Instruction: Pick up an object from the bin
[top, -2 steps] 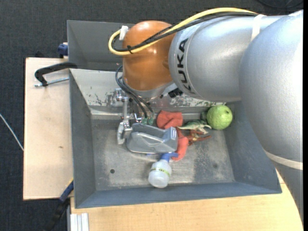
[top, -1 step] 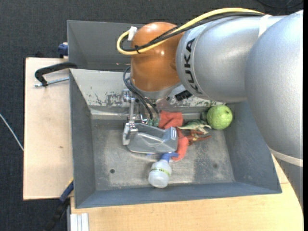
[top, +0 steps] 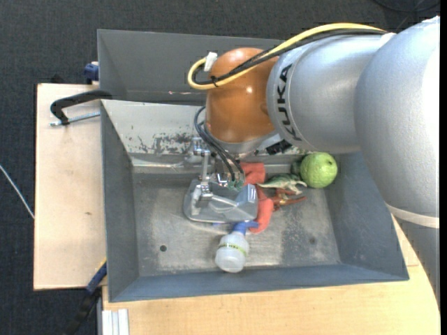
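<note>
Now pincer (top: pixel 215 185) low at mid-bin, over shiny silver-grey curved piece (top: pixel 208 209); white blue-capped bottle (top: pixel 232 251) just beside; pincer opening: cannot tell.

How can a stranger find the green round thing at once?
Start at the grey metal bin and go to its right side, beneath the silver arm. The green ball lies there near the back wall. It alone is round and smooth; the red pieces beside it are thin and bent.
</note>
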`<state>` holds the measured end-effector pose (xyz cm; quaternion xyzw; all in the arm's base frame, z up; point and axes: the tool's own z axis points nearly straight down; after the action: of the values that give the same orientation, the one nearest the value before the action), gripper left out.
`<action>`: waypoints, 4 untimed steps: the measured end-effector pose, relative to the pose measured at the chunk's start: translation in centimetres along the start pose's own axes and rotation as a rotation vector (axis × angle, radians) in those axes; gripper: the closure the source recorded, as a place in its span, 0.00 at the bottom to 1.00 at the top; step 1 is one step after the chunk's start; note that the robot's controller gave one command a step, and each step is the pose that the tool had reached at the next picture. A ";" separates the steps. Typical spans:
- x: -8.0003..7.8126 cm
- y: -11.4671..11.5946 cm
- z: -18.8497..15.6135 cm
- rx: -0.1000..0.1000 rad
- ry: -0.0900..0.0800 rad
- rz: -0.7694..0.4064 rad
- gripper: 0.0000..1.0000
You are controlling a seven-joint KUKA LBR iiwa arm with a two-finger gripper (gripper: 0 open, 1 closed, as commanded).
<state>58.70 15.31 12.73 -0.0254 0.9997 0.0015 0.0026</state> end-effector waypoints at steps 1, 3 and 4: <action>0.4 -1.7 2.6 -0.010 0.016 -0.028 1.00; 0.2 -2.2 -0.3 0.001 0.015 -0.025 1.00; -0.3 -2.0 -2.8 0.001 0.003 -0.019 1.00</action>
<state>59.12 13.34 15.47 -0.0349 0.9994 0.0007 0.0009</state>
